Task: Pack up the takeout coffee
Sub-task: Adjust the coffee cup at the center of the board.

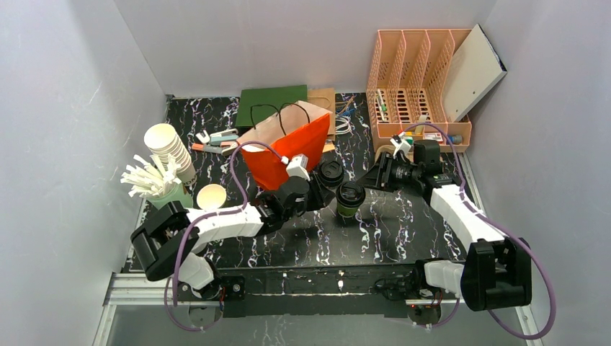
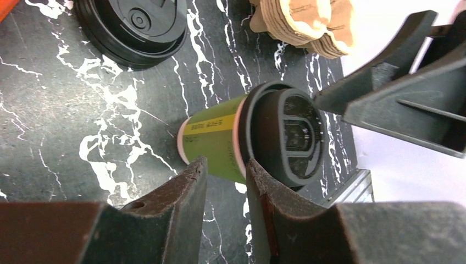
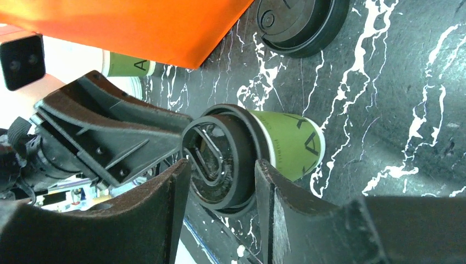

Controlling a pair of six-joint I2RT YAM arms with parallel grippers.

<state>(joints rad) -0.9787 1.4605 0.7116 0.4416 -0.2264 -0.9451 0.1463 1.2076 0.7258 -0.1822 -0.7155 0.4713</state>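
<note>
Dark fingers (image 2: pixel 181 209) of the left gripper (image 2: pixel 225 165) fill the bottom of the left wrist view. Its jaws stand a narrow gap apart and clamp nothing, with the tips just short of the side of the takeout coffee (image 2: pixel 214 140). From above, the left arm stretches low and nearly level across the table (image 1: pixel 403 231) and points at the coffee from its left.

The right arm reaches out from its base, bends at the elbow and aims the right gripper (image 3: pixel 220 165) at the coffee from its far right. Those jaws are wider apart. In the right wrist view the black lid (image 3: pixel 220 159) shows between them, though it is not clear whether either finger touches it.

The tabletop is black with white marble veins, and plain pale walls enclose it.

The coffee stands upright near the middle of the table, between the two grippers. A loose black lid lies just beyond it, and an orange paper bag (image 1: pixel 288 148) stands open behind and to its left. A lidless green cup (image 1: pixel 211 196) and a stack of white cups (image 1: pixel 169 144) are well off to the coffee's left. A peach file rack (image 1: pixel 414 79) stands far behind it to the right.

The coffee's wall is olive green, with a yellow band of small print on one side and a dark letter A on another. Its bottom edge is cream, and the round black lid has a raised rim.
</note>
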